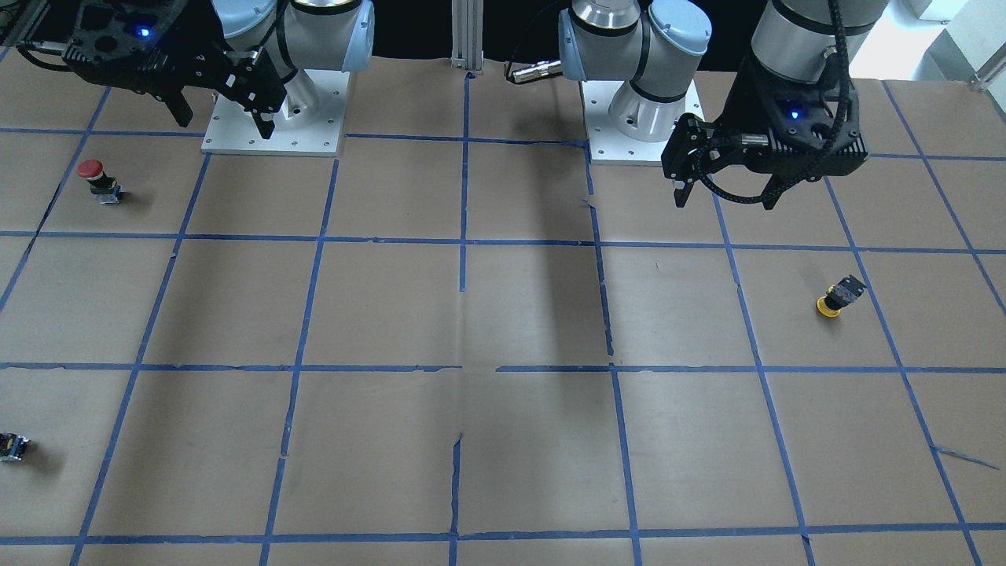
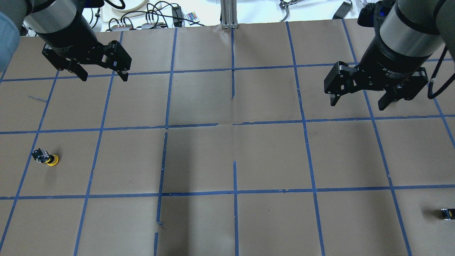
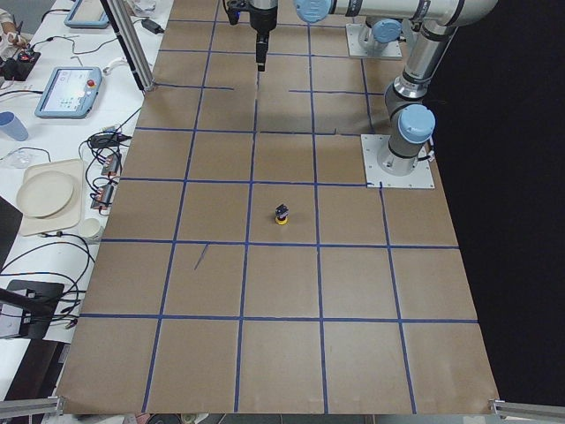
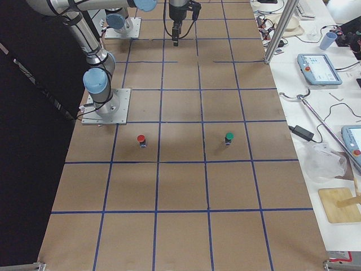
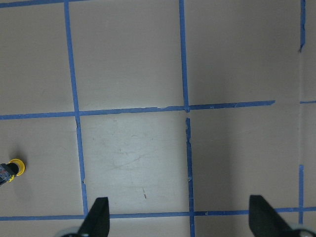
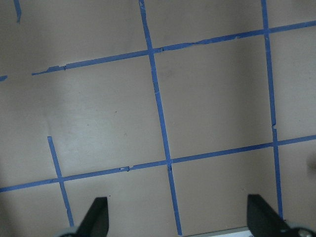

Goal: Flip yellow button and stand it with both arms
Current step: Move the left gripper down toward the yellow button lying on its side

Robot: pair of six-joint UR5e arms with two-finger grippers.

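Observation:
The yellow button [image 1: 837, 297] rests on the brown table with its yellow cap low and its black body above. It also shows in the overhead view [image 2: 46, 158], the exterior left view [image 3: 282, 215] and at the left edge of the left wrist view [image 5: 11, 169]. I cannot tell whether it lies tilted or stands on its cap. My left gripper [image 2: 103, 77] hangs open and empty well above the table, far beyond the button; it also shows in the front view [image 1: 725, 203]. My right gripper [image 2: 357, 105] is open and empty on the other side, also in the front view [image 1: 225, 124].
A red-capped button [image 1: 94, 179] stands near the right arm's base plate [image 1: 236, 137]. A green-capped button [image 4: 228, 137] stands beside it. Its black body shows at the overhead view's right edge. Blue tape lines grid the table.

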